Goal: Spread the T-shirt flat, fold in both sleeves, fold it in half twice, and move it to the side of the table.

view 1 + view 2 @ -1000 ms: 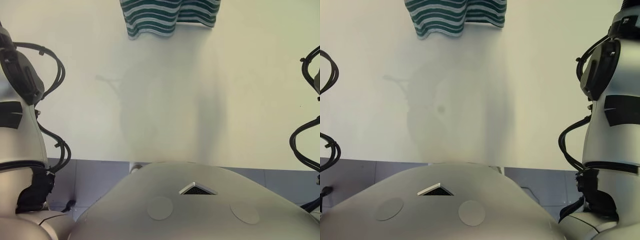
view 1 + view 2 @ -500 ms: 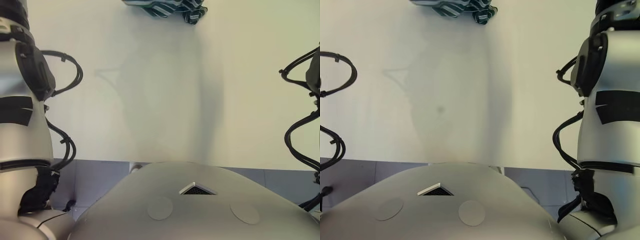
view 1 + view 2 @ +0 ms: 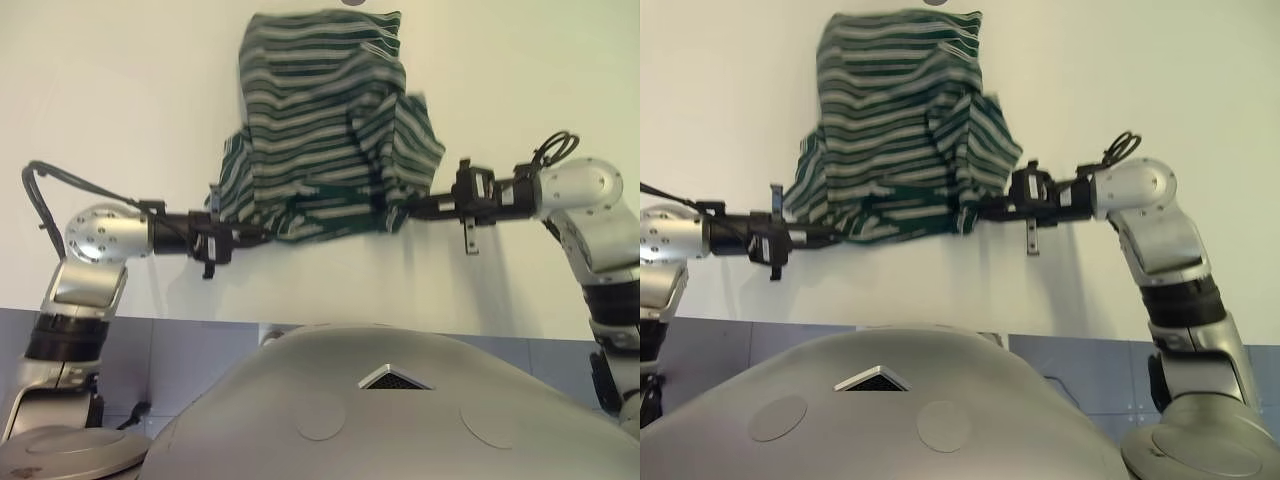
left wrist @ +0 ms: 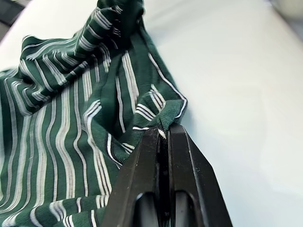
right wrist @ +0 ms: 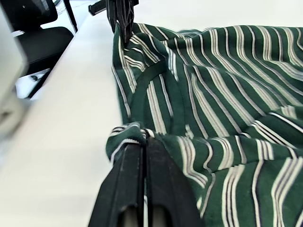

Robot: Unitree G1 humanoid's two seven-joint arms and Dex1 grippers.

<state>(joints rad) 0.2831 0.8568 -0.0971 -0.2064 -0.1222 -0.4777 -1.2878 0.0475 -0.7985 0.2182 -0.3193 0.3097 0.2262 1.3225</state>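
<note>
My L gripper [image 4: 162, 134] is clamped on the T-shirt's [image 3: 318, 130] near-left edge, fabric nipped btwn the fingers. R gripper [image 5: 144, 140] pinches the near-right edge the same way. Shirt's bunched btwn both grippers, the rest running away from me over the table [image 3: 110, 90], mid-far.

T-shirt [image 3: 318, 130] btwn L gripper [image 3: 262, 236], R gripper [image 3: 398, 213]

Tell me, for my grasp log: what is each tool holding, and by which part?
Both pinch the T-shirt at its near edge: left tool a banded corner, right tool bunched fabric.
</note>
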